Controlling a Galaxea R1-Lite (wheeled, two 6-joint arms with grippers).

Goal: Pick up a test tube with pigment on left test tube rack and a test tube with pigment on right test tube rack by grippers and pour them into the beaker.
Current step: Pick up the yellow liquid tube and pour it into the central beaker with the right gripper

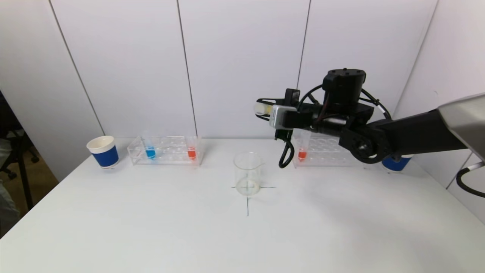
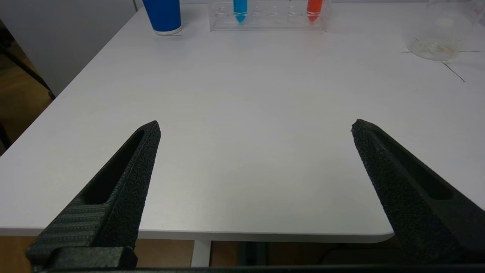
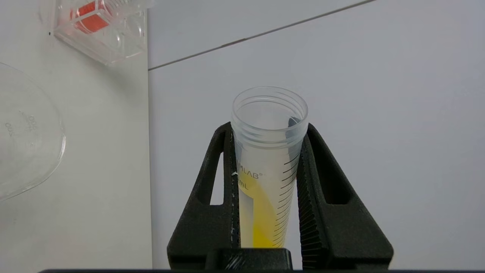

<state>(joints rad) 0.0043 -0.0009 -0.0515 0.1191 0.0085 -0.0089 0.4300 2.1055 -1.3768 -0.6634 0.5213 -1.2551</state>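
Clamped in the right gripper (image 3: 265, 197), a tube (image 3: 267, 167) of yellow pigment lies near-horizontal, above and just right of the beaker (image 1: 248, 173). Pour step in hand; next, mouth over the rim, then tip further. Left gripper (image 2: 255, 129) spread, low, empty.

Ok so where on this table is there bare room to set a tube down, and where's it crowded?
Bare: the wide front of the table, nearer the robot than the beaker, on both sides of the cross mark. Crowded: the back row, with the left blue cup, left rack, right rack, and the right claw holding a yellow tube above the beaker.
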